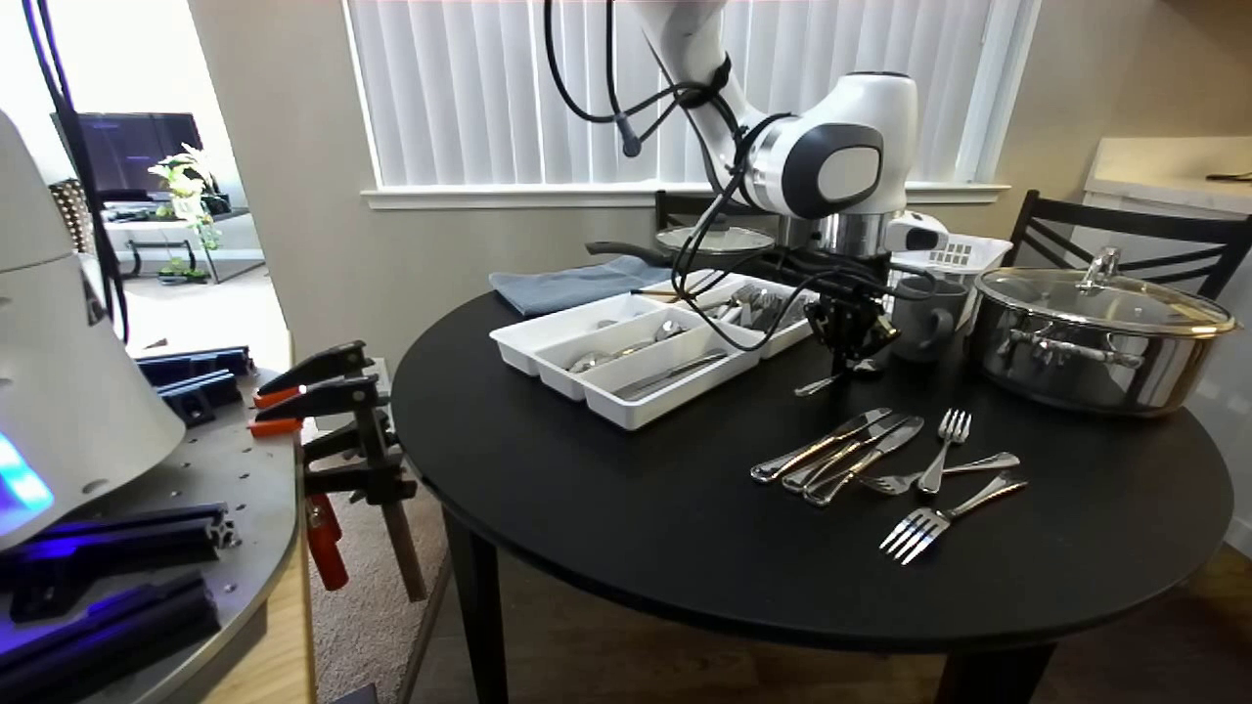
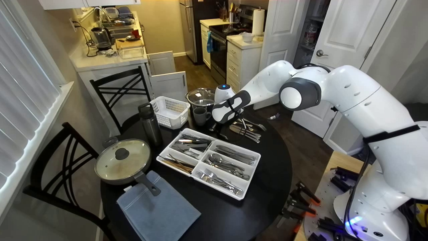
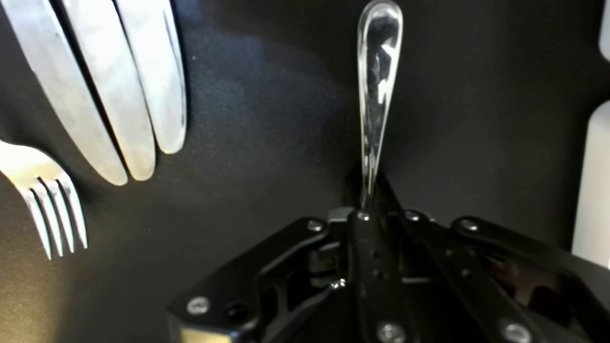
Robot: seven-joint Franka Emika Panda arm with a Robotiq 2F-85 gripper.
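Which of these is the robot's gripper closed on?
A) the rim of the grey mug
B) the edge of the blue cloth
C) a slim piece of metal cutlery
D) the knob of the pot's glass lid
C: in the wrist view the gripper is shut on a slim piece of metal cutlery, which runs out from between the jaws with its rounded end pointing away.

In an exterior view, tray (image 1: pixel 685 391) at left and pot (image 1: pixel 1086 376) at right flank the mug (image 1: pixel 919 328) on the surface (image 1: pixel 636 518); in front, knives (image 1: pixel 836 460) lie left of forks (image 1: pixel 919 528); between knives and tray is a utensil (image 1: pixel 816 386), in the pincer (image 1: pixel 845 364).
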